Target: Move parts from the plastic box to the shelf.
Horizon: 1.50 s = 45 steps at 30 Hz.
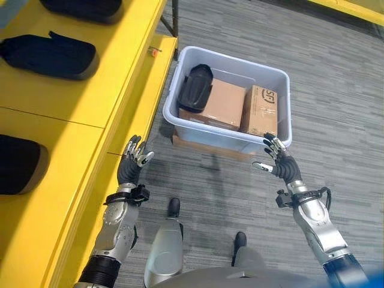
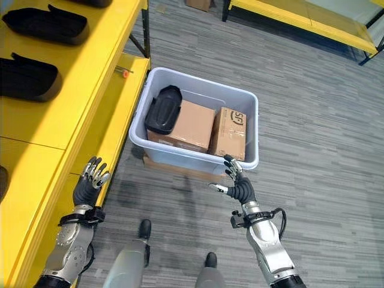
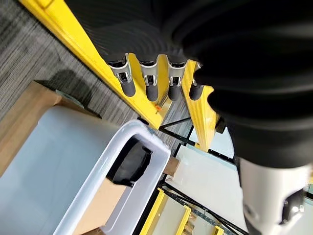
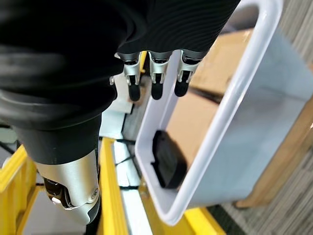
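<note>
I'm at the reach step: both my left hand (image 1: 133, 161) and right hand (image 1: 279, 159) hover empty with fingers spread, while the black part (image 1: 195, 87) lies on cardboard boxes (image 1: 223, 103) in the plastic box (image 1: 271, 71), so next I must grasp it for the yellow shelf (image 1: 66, 126).

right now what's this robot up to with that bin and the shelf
It is moving parts from the plastic box on the floor to the yellow shelf. Both hands are open and empty: the left hand by the shelf edge, the right hand at the box's near rim. One black part lies on cardboard boxes inside; others already sit on the shelf.
</note>
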{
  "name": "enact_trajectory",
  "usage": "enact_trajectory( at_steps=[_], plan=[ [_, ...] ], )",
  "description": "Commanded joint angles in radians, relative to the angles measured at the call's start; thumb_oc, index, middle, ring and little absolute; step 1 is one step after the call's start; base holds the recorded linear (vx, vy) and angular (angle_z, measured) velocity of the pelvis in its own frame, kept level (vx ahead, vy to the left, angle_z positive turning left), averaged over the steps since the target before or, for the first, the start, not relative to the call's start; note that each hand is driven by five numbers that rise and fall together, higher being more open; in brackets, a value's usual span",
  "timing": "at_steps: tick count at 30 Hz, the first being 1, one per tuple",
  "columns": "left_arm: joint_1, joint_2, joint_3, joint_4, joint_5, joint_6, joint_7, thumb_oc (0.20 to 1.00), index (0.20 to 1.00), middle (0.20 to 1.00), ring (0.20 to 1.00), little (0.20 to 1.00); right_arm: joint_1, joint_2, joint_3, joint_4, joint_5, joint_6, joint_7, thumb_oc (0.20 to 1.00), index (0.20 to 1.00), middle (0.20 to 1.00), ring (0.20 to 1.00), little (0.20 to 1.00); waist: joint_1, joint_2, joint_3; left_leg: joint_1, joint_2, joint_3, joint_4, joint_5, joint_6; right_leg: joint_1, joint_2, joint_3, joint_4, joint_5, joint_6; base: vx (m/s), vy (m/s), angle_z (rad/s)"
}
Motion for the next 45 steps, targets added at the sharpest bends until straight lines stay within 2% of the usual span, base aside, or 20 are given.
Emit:
enact_trajectory(
  at_steps=[1, 2, 3, 4, 6, 7, 10, 11, 14, 15, 18, 25, 32, 35, 36, 38, 40, 41, 43, 45],
  plan=[
    [0.044, 0.008, 0.006, -0.097, 0.056, -0.045, 0.01, 1.0, 1.0, 1.0, 1.0, 1.0, -0.005, -0.002, 0.007, -0.04, -0.013, -0.037, -0.013, 1.0, 1.0, 1.0, 1.0, 1.0, -0.018, 0.079, -0.058, 0.058, 0.053, -0.093, -0.142, 0.038, -0.003, -0.04, 0.012, 0.023, 0.117, 0.207, 0.043, 0.16, 0.386, 0.28],
    [0.046, 0.008, 0.005, -0.101, 0.07, -0.039, 0.005, 1.0, 1.0, 1.0, 1.0, 1.0, -0.01, 0.006, 0.02, -0.035, -0.011, -0.038, -0.004, 1.0, 1.0, 1.0, 1.0, 1.0, -0.032, 0.099, -0.047, 0.128, 0.043, -0.087, -0.191, 0.034, 0.01, -0.097, 0.076, 0.016, 0.168, 0.14, 0.026, 0.17, 0.344, -0.01],
    [0.044, 0.006, 0.001, -0.101, 0.071, -0.038, 0.004, 1.0, 1.0, 1.0, 1.0, 1.0, -0.012, 0.008, 0.025, -0.035, -0.01, -0.039, -0.004, 1.0, 1.0, 1.0, 1.0, 1.0, -0.037, 0.108, -0.04, 0.149, 0.043, -0.083, -0.207, 0.038, 0.012, -0.135, 0.112, 0.012, 0.175, 0.095, 0.02, 0.23, 0.286, -0.37],
    [0.045, 0.007, 0.003, -0.099, 0.07, -0.036, 0.0, 1.0, 1.0, 1.0, 1.0, 1.0, -0.009, 0.009, 0.03, -0.034, -0.005, -0.039, 0.0, 1.0, 1.0, 1.0, 1.0, 1.0, -0.042, 0.113, -0.026, 0.191, 0.042, -0.062, -0.219, 0.03, 0.01, -0.162, 0.129, -0.04, 0.125, 0.04, 0.015, 0.23, 0.079, -0.29],
    [0.054, 0.0, 0.014, -0.097, 0.062, -0.042, -0.001, 1.0, 1.0, 1.0, 1.0, 1.0, -0.015, 0.009, 0.038, -0.024, -0.007, -0.038, 0.009, 1.0, 1.0, 1.0, 1.0, 1.0, -0.053, 0.116, -0.012, 0.252, 0.048, -0.042, -0.235, 0.007, -0.005, -0.199, 0.112, -0.075, -0.076, 0.065, 0.051, 0.28, -0.082, 0.0],
    [0.064, -0.006, 0.016, -0.095, 0.057, -0.044, -0.005, 1.0, 1.0, 1.0, 1.0, 1.0, -0.012, 0.005, 0.036, -0.031, -0.011, -0.037, 0.014, 1.0, 1.0, 1.0, 1.0, 1.0, -0.061, 0.113, -0.015, 0.277, 0.052, -0.05, -0.243, -0.005, -0.014, -0.202, 0.113, -0.043, -0.143, 0.086, 0.064, 0.25, -0.173, 0.06],
    [0.075, -0.023, 0.004, -0.087, 0.055, -0.041, -0.021, 1.0, 1.0, 1.0, 1.0, 1.0, 0.016, -0.001, 0.017, -0.044, -0.009, -0.036, 0.021, 1.0, 1.0, 1.0, 1.0, 1.0, -0.066, 0.092, -0.037, 0.306, 0.048, -0.061, -0.238, -0.033, -0.027, -0.148, 0.116, -0.028, -0.182, 0.077, 0.066, 0.23, -0.178, 0.21],
    [0.087, -0.036, 0.002, -0.089, 0.052, -0.039, -0.031, 1.0, 1.0, 1.0, 1.0, 1.0, 0.031, -0.007, 0.008, -0.045, -0.006, -0.037, 0.024, 1.0, 1.0, 1.0, 1.0, 1.0, -0.069, 0.085, -0.071, 0.328, 0.07, -0.064, -0.24, -0.042, -0.04, -0.113, 0.127, -0.049, -0.174, 0.062, 0.061, 0.27, -0.284, 0.55],
    [0.101, -0.04, 0.002, -0.095, 0.046, -0.034, -0.036, 1.0, 1.0, 1.0, 1.0, 1.0, 0.047, -0.017, 0.001, -0.059, 0.004, -0.037, 0.034, 1.0, 1.0, 1.0, 1.0, 1.0, -0.077, 0.09, -0.087, 0.342, 0.098, -0.07, -0.232, -0.05, -0.05, -0.096, 0.147, -0.057, -0.153, 0.037, 0.046, 0.18, -0.225, 0.45],
    [0.111, -0.039, -0.003, -0.098, 0.044, -0.027, -0.044, 1.0, 1.0, 1.0, 1.0, 1.0, 0.057, -0.03, -0.006, -0.067, 0.01, -0.04, 0.038, 1.0, 1.0, 1.0, 1.0, 1.0, -0.081, 0.096, -0.106, 0.358, 0.131, -0.074, -0.234, -0.05, -0.063, -0.078, 0.167, -0.066, -0.139, 0.006, 0.032, 0.16, -0.217, 0.26],
    [0.114, -0.044, -0.002, -0.101, 0.035, -0.025, -0.044, 1.0, 1.0, 1.0, 1.0, 1.0, 0.059, -0.034, -0.017, -0.064, 0.021, -0.043, 0.031, 1.0, 1.0, 1.0, 1.0, 1.0, -0.088, 0.111, -0.125, 0.372, 0.17, -0.075, -0.247, -0.037, -0.081, -0.069, 0.196, -0.07, -0.122, -0.031, 0.016, 0.14, -0.215, -0.1],
    [0.118, -0.052, -0.011, -0.1, 0.019, -0.021, -0.049, 1.0, 1.0, 1.0, 1.0, 1.0, 0.064, -0.05, -0.031, -0.058, 0.044, -0.057, 0.023, 1.0, 1.0, 1.0, 1.0, 1.0, -0.096, 0.136, -0.139, 0.363, 0.221, -0.087, -0.217, 0.003, -0.11, -0.056, 0.25, -0.067, -0.089, -0.091, -0.02, 0.07, -0.149, -0.03],
    [0.139, -0.057, -0.003, -0.109, 0.014, -0.02, -0.057, 1.0, 1.0, 1.0, 1.0, 1.0, 0.081, -0.071, -0.042, -0.079, 0.058, -0.064, 0.035, 1.0, 1.0, 1.0, 1.0, 1.0, -0.095, 0.147, -0.132, 0.335, 0.228, -0.111, -0.106, 0.044, -0.126, -0.038, 0.28, -0.064, -0.073, -0.118, -0.053, 0.05, -0.107, 0.02],
    [0.147, -0.061, 0.001, -0.117, 0.012, -0.017, -0.06, 1.0, 1.0, 1.0, 1.0, 1.0, 0.079, -0.082, -0.036, -0.093, 0.066, -0.069, 0.043, 1.0, 1.0, 1.0, 1.0, 1.0, -0.086, 0.143, -0.109, 0.276, 0.213, -0.136, 0.039, 0.102, -0.131, -0.009, 0.291, -0.062, -0.088, -0.125, -0.078, 0.0, -0.102, 0.0],
    [0.146, -0.057, -0.005, -0.123, 0.012, -0.017, -0.058, 1.0, 1.0, 1.0, 1.0, 1.0, 0.07, -0.09, -0.029, -0.098, 0.065, -0.071, 0.042, 1.0, 1.0, 1.0, 1.0, 1.0, -0.068, 0.132, -0.078, 0.212, 0.166, -0.195, 0.166, 0.139, -0.127, 0.006, 0.284, -0.054, -0.096, -0.12, -0.09, -0.03, -0.084, -0.04],
    [0.139, -0.059, -0.011, -0.123, 0.011, -0.016, -0.05, 1.0, 1.0, 1.0, 1.0, 1.0, 0.061, -0.088, -0.023, -0.095, 0.06, -0.07, 0.036, 1.0, 1.0, 1.0, 1.0, 1.0, -0.067, 0.129, -0.071, 0.189, 0.147, -0.219, 0.174, 0.135, -0.124, 0.008, 0.276, -0.056, -0.101, -0.122, -0.088, -0.02, -0.02, -0.11],
    [0.134, -0.061, -0.013, -0.122, 0.011, -0.014, -0.053, 1.0, 1.0, 1.0, 1.0, 1.0, 0.058, -0.086, -0.026, -0.096, 0.055, -0.069, 0.029, 1.0, 1.0, 1.0, 1.0, 1.0, -0.075, 0.127, -0.07, 0.184, 0.181, -0.192, 0.065, 0.128, -0.128, 0.022, 0.262, -0.06, -0.12, -0.124, -0.08, 0.08, 0.07, -0.23],
    [0.13, -0.061, -0.026, -0.117, 0.01, -0.016, -0.052, 1.0, 1.0, 1.0, 1.0, 1.0, 0.057, -0.086, -0.028, -0.096, 0.043, -0.073, 0.016, 1.0, 1.0, 1.0, 1.0, 1.0, -0.083, 0.134, -0.078, 0.175, 0.225, -0.155, -0.11, 0.112, -0.124, 0.022, 0.252, -0.062, -0.129, -0.126, -0.064, 0.12, 0.157, -0.07],
    [0.122, -0.061, -0.036, -0.112, 0.023, -0.026, -0.043, 1.0, 1.0, 1.0, 1.0, 1.0, 0.057, -0.091, -0.03, -0.101, 0.028, -0.082, 0.005, 1.0, 1.0, 1.0, 1.0, 1.0, -0.079, 0.149, -0.073, 0.172, 0.231, -0.153, -0.182, 0.137, -0.133, 0.024, 0.242, -0.047, -0.128, -0.133, -0.044, 0.07, 0.18, 0.32],
    [0.133, -0.065, -0.033, -0.106, 0.022, -0.023, -0.056, 1.0, 1.0, 1.0, 1.0, 1.0, 0.062, -0.087, -0.024, -0.1, 0.022, -0.071, 0.013, 1.0, 1.0, 1.0, 1.0, 1.0, -0.081, 0.166, -0.09, 0.209, 0.229, -0.143, -0.229, 0.111, -0.131, 0.025, 0.245, -0.021, -0.136, -0.131, -0.039, 0.07, 0.148, -0.35]
  ],
)
